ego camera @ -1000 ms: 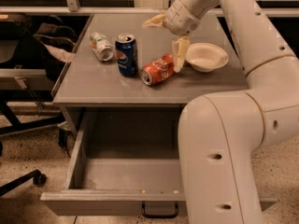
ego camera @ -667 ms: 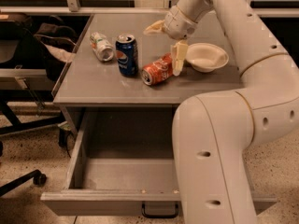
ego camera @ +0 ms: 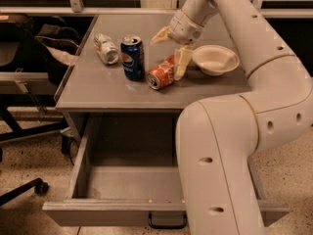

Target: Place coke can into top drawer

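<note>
The coke can (ego camera: 161,74), red with a silver top, lies on its side on the grey cabinet top (ego camera: 98,89), just right of the Pepsi can. My gripper (ego camera: 171,49) is open, a little above the can's far end. One finger (ego camera: 182,62) reaches down beside the can's right end, and the other points left above it. The top drawer (ego camera: 98,213) is pulled open below the cabinet top, its inside bare, with the dark handle (ego camera: 167,223) at its front. My arm hides the drawer's right part.
An upright blue Pepsi can (ego camera: 132,58) stands left of the coke can. A pale silver-green can (ego camera: 106,48) lies further left. A white bowl (ego camera: 215,59) sits right of the gripper. A dark chair (ego camera: 29,48) stands left of the cabinet.
The gripper has come down toward the coke can, still open. The cans and bowl have not moved.
</note>
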`<state>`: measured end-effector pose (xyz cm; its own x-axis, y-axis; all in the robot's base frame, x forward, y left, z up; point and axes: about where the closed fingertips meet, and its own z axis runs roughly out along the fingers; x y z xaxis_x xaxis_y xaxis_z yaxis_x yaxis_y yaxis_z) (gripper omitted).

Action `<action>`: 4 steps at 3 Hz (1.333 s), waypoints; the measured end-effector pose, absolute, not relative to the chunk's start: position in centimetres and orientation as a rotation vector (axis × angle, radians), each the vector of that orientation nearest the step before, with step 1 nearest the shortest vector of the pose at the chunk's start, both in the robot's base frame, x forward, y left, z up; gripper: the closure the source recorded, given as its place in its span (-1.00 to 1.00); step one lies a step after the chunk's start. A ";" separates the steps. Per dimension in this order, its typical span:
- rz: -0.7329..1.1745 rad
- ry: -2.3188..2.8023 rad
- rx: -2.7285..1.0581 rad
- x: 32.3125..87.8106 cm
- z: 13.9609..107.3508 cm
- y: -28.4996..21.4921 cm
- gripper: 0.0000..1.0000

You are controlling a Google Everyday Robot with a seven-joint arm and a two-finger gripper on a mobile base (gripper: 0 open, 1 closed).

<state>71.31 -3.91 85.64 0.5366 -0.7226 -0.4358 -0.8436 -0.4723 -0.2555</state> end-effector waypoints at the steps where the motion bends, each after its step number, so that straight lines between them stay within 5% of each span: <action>1: 0.372 1.275 -2.338 71.3 85.6 -3.9 -0.15; 3: 0.372 1.275 -2.338 71.3 85.6 -3.9 0.93; 4: 0.372 1.275 -2.338 71.3 85.6 -3.9 1.00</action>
<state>71.31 -3.91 85.64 0.5366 -0.7226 -0.4358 -0.8436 -0.4723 -0.2557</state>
